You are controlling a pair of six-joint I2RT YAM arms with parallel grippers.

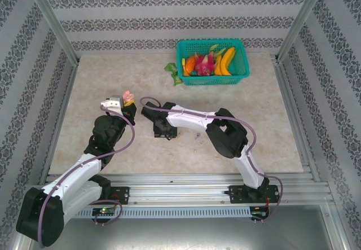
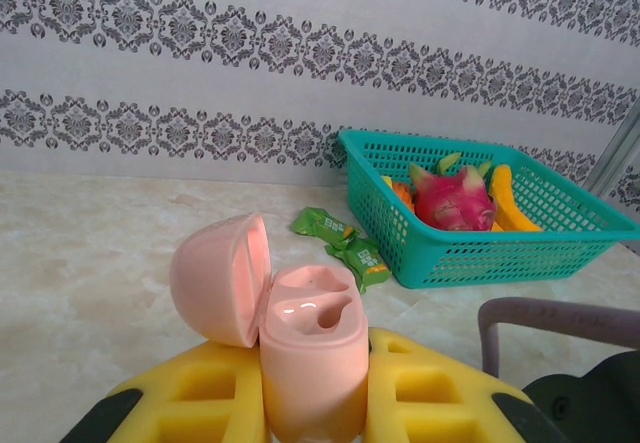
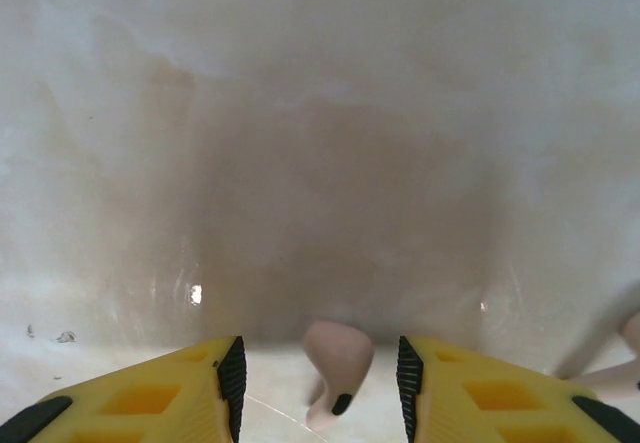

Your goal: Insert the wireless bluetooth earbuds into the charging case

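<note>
above table (image 1: pixel 271 126), left gripper (image 2: pixel 313 388) clamps case (image 2: pixel 310 328) (lid open), right gripper (image 3: pixel 320 393) apart around earbud (image 3: pixel 337 351).

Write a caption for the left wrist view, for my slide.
Open pink charging case, wells empty, clamped in the left gripper; teal fruit basket behind.

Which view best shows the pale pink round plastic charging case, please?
The left wrist view: the pink case is close, lid open, sockets empty. Top external gives a tiny pink speck at the left end effector.
</note>
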